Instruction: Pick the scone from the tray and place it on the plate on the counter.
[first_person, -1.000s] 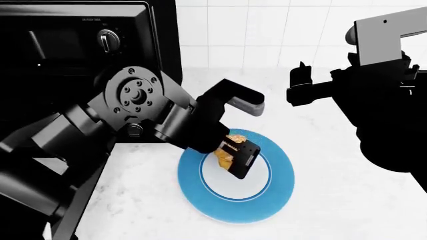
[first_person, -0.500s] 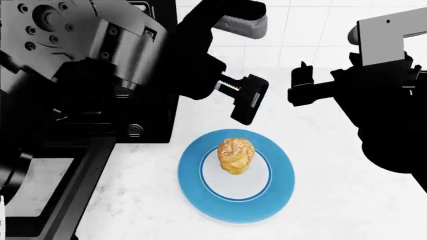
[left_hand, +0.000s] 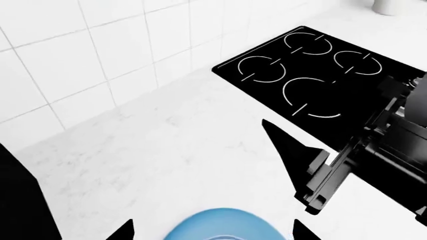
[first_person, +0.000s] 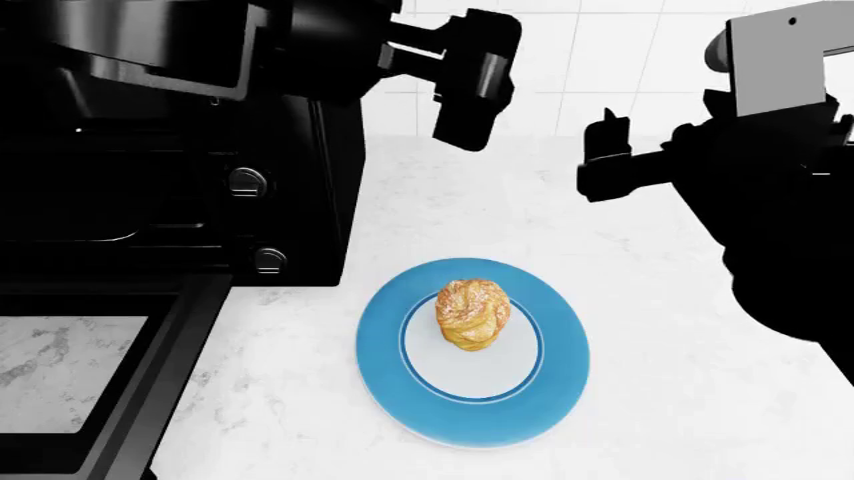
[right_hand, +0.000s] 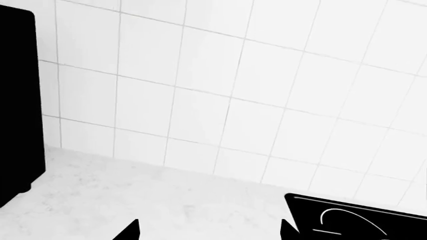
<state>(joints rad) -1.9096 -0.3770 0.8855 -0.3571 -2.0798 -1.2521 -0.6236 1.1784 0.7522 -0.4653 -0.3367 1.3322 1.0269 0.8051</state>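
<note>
The scone sits upright on the pale centre of the blue-rimmed plate, which rests on the white counter. My left gripper is open and empty, raised well above and behind the plate beside the toaster oven. In the left wrist view its fingertips stand wide apart over the plate's blue rim. My right gripper hangs open and empty to the right of the plate, high over the counter; it also shows open in the right wrist view. The tray cannot be told apart inside the dark oven.
The black toaster oven fills the left, with its glass door flap folded down at lower left. A black stovetop lies on the counter past the right arm. A tiled wall backs the counter.
My left gripper has let go of the scone and risen up and back from the plate. The scone stays on the plate. The right arm has risen slightly.
</note>
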